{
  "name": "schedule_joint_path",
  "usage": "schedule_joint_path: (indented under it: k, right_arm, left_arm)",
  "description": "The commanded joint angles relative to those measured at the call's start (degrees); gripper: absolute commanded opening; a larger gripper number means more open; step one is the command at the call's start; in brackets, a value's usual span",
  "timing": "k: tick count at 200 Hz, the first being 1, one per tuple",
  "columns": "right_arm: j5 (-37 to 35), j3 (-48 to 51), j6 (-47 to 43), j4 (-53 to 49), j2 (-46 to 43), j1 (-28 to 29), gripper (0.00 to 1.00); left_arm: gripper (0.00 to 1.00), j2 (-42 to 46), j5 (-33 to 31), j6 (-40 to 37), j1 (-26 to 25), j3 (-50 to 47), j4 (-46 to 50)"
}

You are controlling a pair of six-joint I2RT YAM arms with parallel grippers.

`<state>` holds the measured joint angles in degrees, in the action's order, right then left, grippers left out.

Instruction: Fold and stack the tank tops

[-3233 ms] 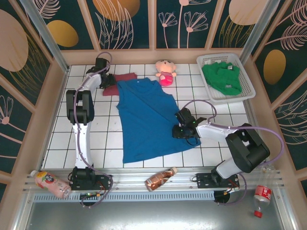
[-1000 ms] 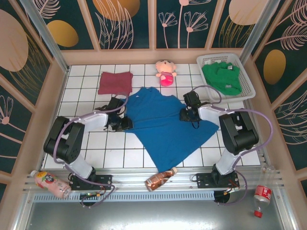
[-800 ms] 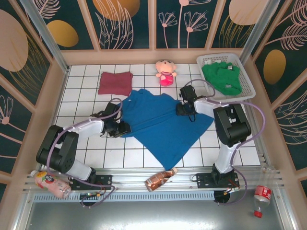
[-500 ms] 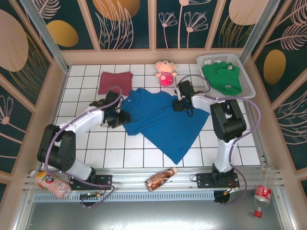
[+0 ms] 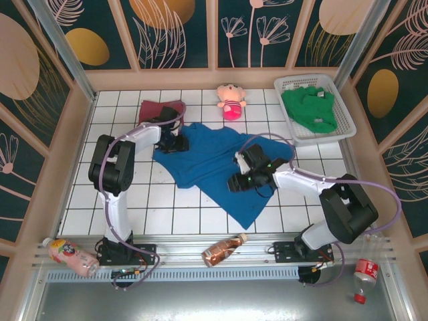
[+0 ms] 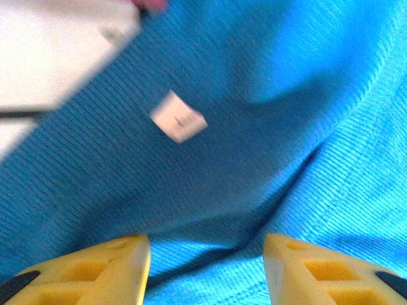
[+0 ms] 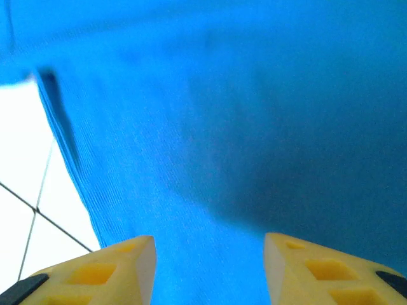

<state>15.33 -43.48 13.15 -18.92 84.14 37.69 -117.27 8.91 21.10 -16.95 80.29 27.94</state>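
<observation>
Top external view, where's the blue tank top (image 5: 207, 167)?

— Middle of the desk (image 5: 134, 200), lying slantwise and rumpled, not folded yet. Maroon tank top (image 5: 152, 108) sits folded far left, green tank top (image 5: 307, 107) is in the basket (image 5: 348, 124) far right.

And the tools?

— Left tool (image 5: 175, 142) is on the blue's far-left edge. Its wrist view shows pads apart, the white label (image 6: 179, 120) beyond them, nothing pinched. Right tool (image 5: 239, 182) is over the right half, jaws parted too, with cloth just lying underneath.

Why there?

— I'd guess opposite sides, ready to pull it flat before a fold.

Room?

— Bare tiles near-left and right of the cloth. Tight spots are the left arm crossing the maroon's corner, the doll (image 5: 231, 100) near the far edge, and the blue's near corner pointing at the bottle (image 5: 224, 249).
</observation>
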Motion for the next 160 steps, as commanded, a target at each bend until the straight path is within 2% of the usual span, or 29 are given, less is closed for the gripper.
schedule_joint_path:
  k: [1,36,64,102,131,148,160]
  right_arm:
    - [2.16,2.25,3.74,-4.42,-0.31,0.10,0.48]
    - [0.88,6.01,8.78,-8.61,1.03,0.81,0.46]
    - [-4.41,6.61,11.96,-15.08,-1.85,0.77,0.46]
    - [-9.00,6.67,15.71,-21.66,-3.69,0.26,0.47]
    - [-14.42,4.70,17.81,-24.87,-2.27,-0.19,0.48]
    - [-15.94,4.07,19.39,-26.22,-1.69,-2.16,0.48]
    - [-18.05,3.99,20.52,-26.72,-2.28,-4.41,0.48]
  left_arm:
    - [0.51,-0.26,-2.00,-3.31,3.03,-3.82,0.77]
    - [0.51,5.60,-1.99,-0.74,3.90,-14.63,-0.41]
    - [0.51,12.59,-2.01,3.55,3.86,-23.90,-0.12]
    - [0.51,23.99,4.58,13.72,3.21,-38.24,-1.94]
    - [0.51,30.05,8.93,20.22,-0.48,-44.83,-5.61]
    - [0.51,31.82,10.09,23.53,-4.65,-45.00,-6.71]
    - [0.52,31.83,10.26,24.51,-5.81,-45.74,-6.08]
